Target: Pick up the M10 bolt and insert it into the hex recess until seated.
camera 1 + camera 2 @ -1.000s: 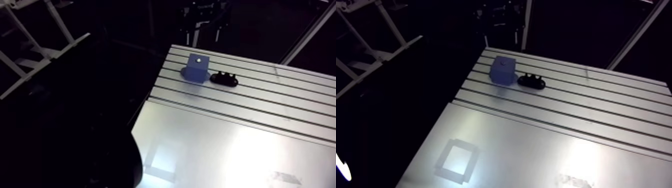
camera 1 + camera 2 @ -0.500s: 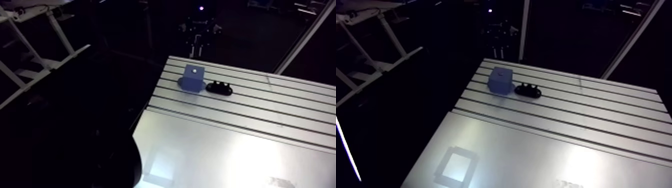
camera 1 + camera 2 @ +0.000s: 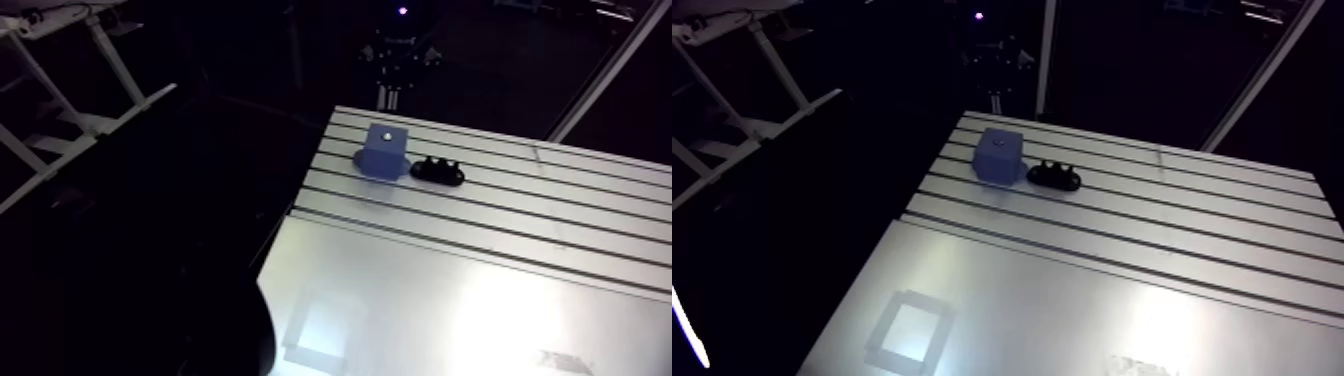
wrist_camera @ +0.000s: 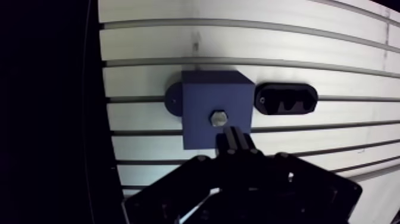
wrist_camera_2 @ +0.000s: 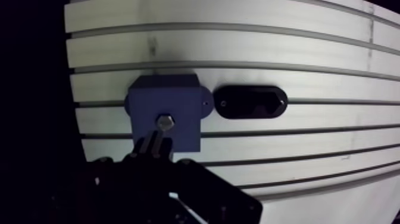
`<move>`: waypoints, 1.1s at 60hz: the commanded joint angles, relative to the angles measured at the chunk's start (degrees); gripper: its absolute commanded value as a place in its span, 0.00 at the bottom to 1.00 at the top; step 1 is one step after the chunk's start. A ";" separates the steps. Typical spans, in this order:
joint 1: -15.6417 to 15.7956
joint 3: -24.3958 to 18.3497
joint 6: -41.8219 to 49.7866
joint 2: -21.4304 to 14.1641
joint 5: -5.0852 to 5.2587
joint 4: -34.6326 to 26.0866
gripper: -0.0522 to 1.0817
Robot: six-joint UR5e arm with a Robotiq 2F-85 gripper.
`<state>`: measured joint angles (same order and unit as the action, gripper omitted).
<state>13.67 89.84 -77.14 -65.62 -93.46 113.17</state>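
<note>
Directly ahead of the gripper (image 4: pixel 233 136), in the wrist view, sits the blue block (image 4: pixel 202 98). The M10 bolt (image 4: pixel 218 117) stands in the block's top face, with its bright hex head showing just beyond the fingertips. Whether the head lies fully down in the hex recess cannot be told from either view. The gripper's two dark fingers (image 4: pixel 239 149) look pressed together with nothing between them, so it reads as clenched on empty air, apart from the bolt. The block rests on the slotted aluminium table (image 4: pixel 297 53), and a small rounded tab pokes out at its base on each side.

Just beside the block, off to one side of the gripper, lies a black oblong fixture (image 4: pixel 286 98). It is so close to the block that contact cannot be judged. In the arm view this fixture (image 3: pixel 437 171) shows small bumps along its top, and the bolt appears as a pale dot on the block. Nearer the camera, the slots give way to a smooth plate (image 3: pixel 1072 300) bearing a taped square outline (image 3: pixel 910 331).
</note>
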 commanded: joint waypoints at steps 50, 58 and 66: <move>-1.80 -0.76 -0.33 2.83 3.33 -2.20 1.00; -1.72 -0.60 -0.33 3.36 3.33 -2.20 1.00; -1.72 -0.34 -0.33 3.52 3.33 -2.12 1.00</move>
<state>11.97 89.16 -77.46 -62.44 -90.14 110.99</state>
